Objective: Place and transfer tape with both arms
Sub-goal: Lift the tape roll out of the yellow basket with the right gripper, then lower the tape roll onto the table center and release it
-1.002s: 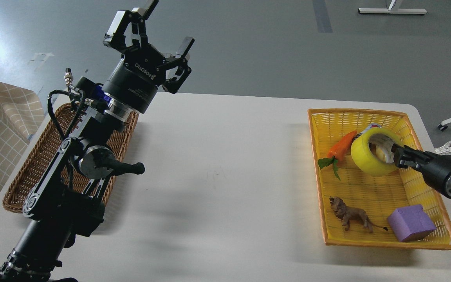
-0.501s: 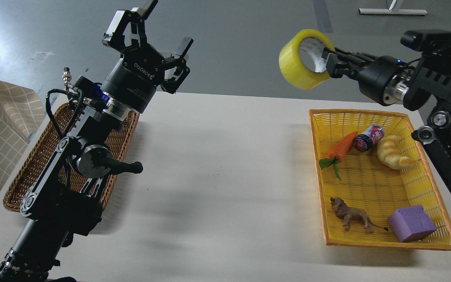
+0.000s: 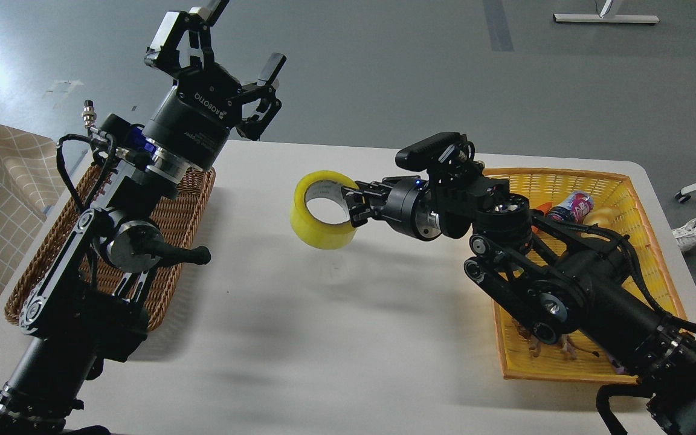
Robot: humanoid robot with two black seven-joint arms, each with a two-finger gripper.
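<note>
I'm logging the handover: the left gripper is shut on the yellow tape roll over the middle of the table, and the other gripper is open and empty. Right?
Not quite. The head view shows the right gripper shut on the tape; the left gripper is the open, empty one.
</note>
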